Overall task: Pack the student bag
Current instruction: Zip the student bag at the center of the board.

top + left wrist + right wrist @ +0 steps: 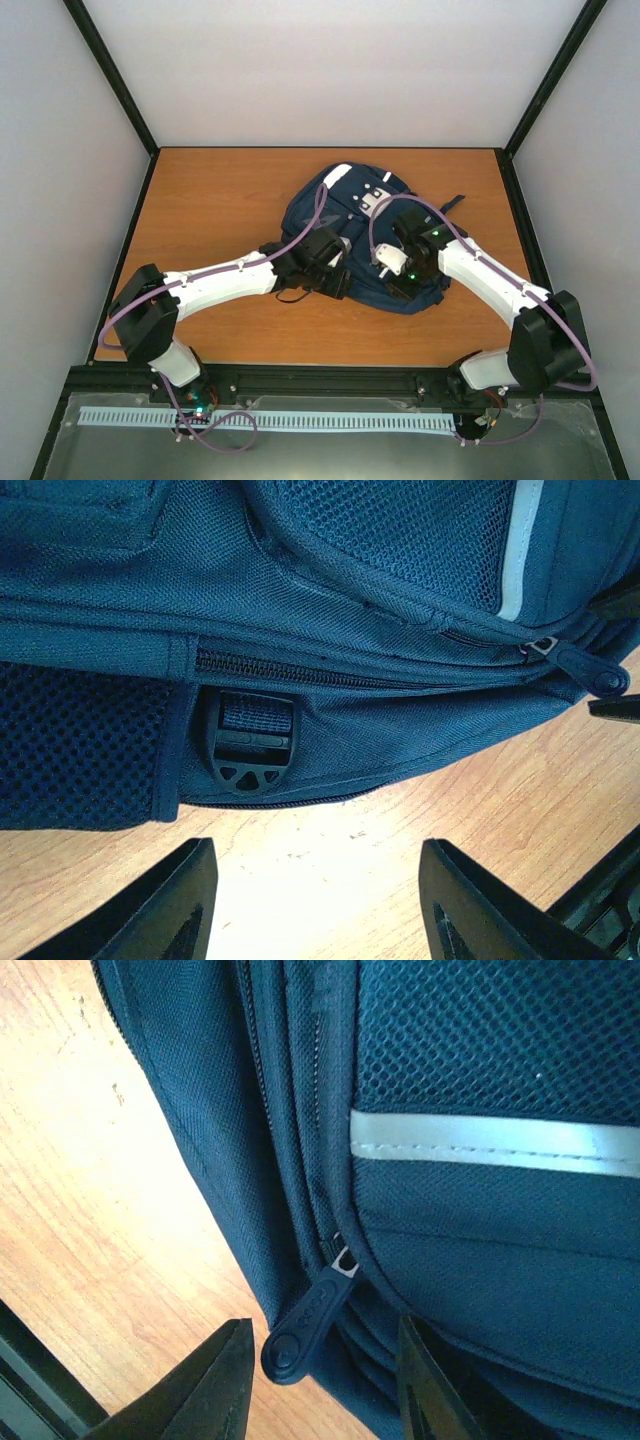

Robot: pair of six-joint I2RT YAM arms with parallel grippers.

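Navy backpack (360, 235) flat at table (220, 200) centre, zips reading shut, no loose items visible, so packed or unopened; my left gripper (315, 900) spread, empty; my right gripper (320, 1380) parted astride zip pull (305, 1325), not gripping.

Both arms reach forward and angle inward toward the table's middle. The left gripper (315, 900) has its fingers spread wide. The right gripper (320, 1380) is parted too, more narrowly.

surface: wooden table (220, 200) | on it: navy backpack (310, 215), lying flat, centre-right
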